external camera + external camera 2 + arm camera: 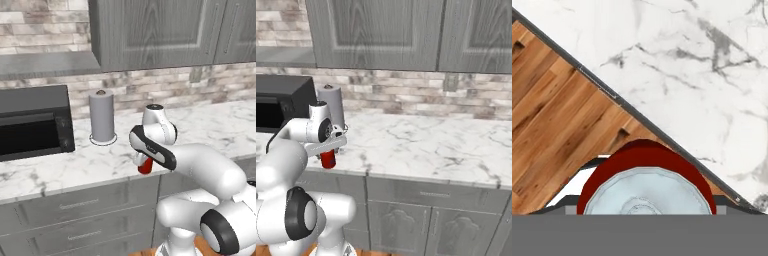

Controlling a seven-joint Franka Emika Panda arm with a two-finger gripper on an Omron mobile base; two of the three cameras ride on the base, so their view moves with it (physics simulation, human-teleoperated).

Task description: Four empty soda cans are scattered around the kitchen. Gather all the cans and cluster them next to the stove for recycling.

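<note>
While held upright, the red soda can (328,159) is carried in the gripper (330,151), directly beneath the hand. Fingers are clamped on it, just over the marble counter's (421,145) front edge.

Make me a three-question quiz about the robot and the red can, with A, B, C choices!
1. Where is the red soda can?
A. at the counter's front edge
B. on the microwave
C. inside a drawer

2. What colour is the paper-towel roll?
A. green
B. grey
C. yellow

3. How does the can stand?
A. crushed flat
B. lying down
C. upright

Answers: 1 A, it sits by the marble counter edge under the gripper. 2 B, it looks plain grey. 3 C, the hand view shows its silvery top facing up.
</note>
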